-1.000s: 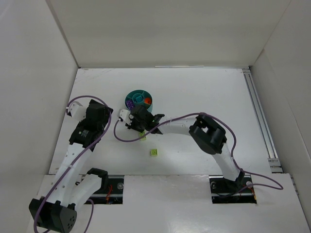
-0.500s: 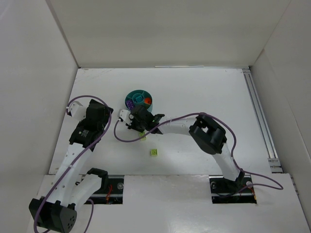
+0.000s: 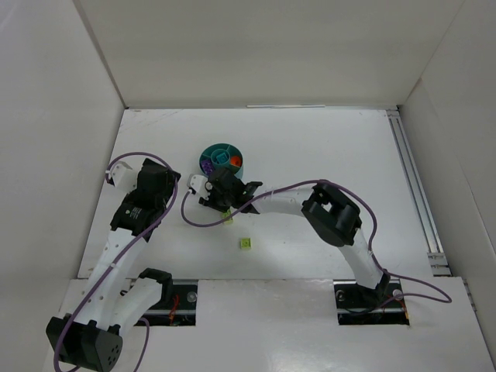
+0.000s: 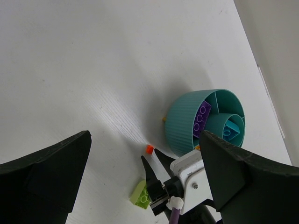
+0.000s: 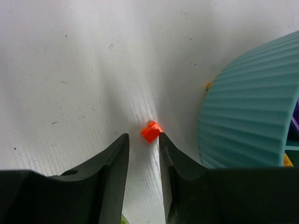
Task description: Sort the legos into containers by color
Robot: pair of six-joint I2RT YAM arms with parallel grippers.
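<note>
The teal dish [image 3: 221,160] holds purple bricks [image 4: 202,119], a teal brick [image 4: 231,130] in its central well and orange pieces [image 3: 235,161]. A tiny orange brick [image 5: 151,131] lies on the table just left of the dish wall [image 5: 252,116]; it also shows in the left wrist view [image 4: 149,149]. My right gripper [image 5: 142,137] is open, low over the table, with the orange brick at its tips and touching the right finger. My left gripper [image 4: 145,172] is open wide and empty, left of the dish [image 4: 187,123].
A lime green brick [image 4: 141,194] lies beside my right gripper's fingers [image 4: 150,170]. Another lime green brick [image 3: 246,243] lies nearer the front. A small yellow piece [image 5: 208,86] rests against the dish's outer wall. White walls enclose the table.
</note>
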